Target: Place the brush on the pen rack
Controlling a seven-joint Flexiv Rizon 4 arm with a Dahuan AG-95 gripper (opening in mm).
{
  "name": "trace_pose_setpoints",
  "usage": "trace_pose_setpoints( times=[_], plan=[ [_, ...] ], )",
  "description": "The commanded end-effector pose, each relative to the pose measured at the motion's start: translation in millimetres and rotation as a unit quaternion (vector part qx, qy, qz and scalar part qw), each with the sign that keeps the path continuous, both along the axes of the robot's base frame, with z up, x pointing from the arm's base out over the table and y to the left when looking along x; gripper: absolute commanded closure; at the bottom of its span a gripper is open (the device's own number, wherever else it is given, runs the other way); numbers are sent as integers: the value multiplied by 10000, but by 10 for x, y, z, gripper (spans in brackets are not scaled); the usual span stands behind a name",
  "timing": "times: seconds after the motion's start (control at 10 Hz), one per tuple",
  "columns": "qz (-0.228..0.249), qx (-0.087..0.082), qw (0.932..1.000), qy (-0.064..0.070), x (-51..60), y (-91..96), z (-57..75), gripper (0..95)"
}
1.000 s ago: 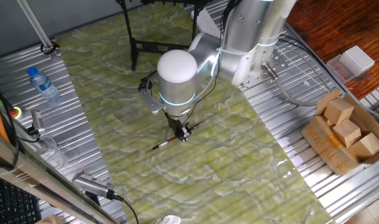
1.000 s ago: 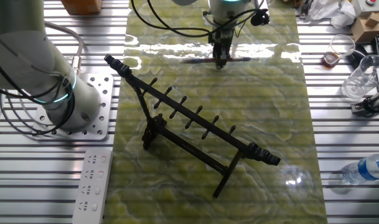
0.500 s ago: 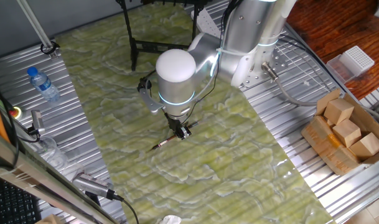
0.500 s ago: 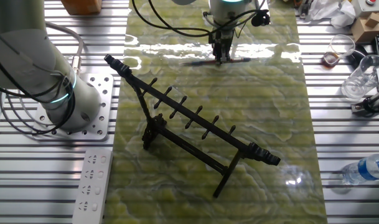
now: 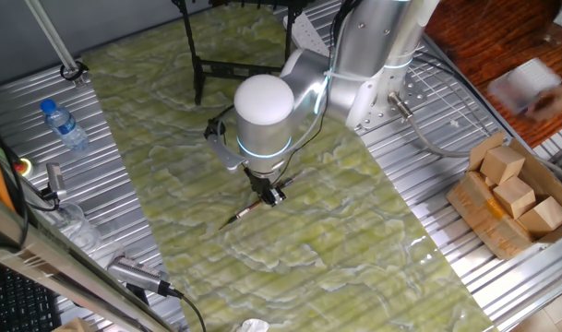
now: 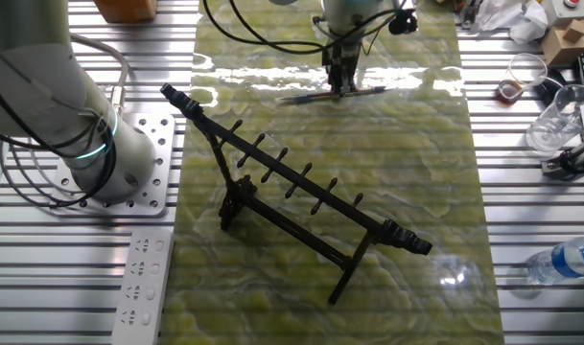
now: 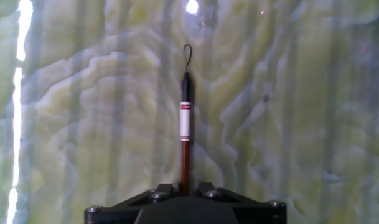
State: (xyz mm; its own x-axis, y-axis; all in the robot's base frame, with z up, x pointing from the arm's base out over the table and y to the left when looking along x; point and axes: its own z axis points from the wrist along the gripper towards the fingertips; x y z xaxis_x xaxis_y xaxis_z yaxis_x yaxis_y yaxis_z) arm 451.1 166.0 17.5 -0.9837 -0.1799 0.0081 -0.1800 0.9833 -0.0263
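The table (image 6: 42, 278) is built of ribbed aluminium profiles, and a glossy green marble-patterned mat (image 5: 336, 231) is laid down its middle; bright glare from overhead light is reflected on the mat (image 6: 272, 81) at its far end in the other fixed view. A reddish wooden tabletop (image 5: 474, 41) is seen beyond one table edge. A water bottle (image 5: 64, 124) stands on the ribbed surface, a cardboard box of wooden blocks (image 5: 511, 198) is set near the opposite edge, and a white power strip (image 6: 140, 286) is placed beside the mat, with clear glasses (image 6: 550, 125) across from it
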Motion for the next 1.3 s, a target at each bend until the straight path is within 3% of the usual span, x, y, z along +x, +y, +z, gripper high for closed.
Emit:
trace_pose_setpoints(
  times=[0.1, 0.5, 0.7, 1.1, 1.3],
  plan=[
    [238, -234, 9994, 49, -11, 8, 38, 950],
    [593, -492, 9969, 152, -78, -58, 110, 950],
    [509, -489, 9975, 58, -116, -96, 145, 950],
    [-210, -469, 9987, -58, -162, -129, 199, 950],
    [-763, -462, 9960, -113, -177, -132, 226, 950]
  ],
)
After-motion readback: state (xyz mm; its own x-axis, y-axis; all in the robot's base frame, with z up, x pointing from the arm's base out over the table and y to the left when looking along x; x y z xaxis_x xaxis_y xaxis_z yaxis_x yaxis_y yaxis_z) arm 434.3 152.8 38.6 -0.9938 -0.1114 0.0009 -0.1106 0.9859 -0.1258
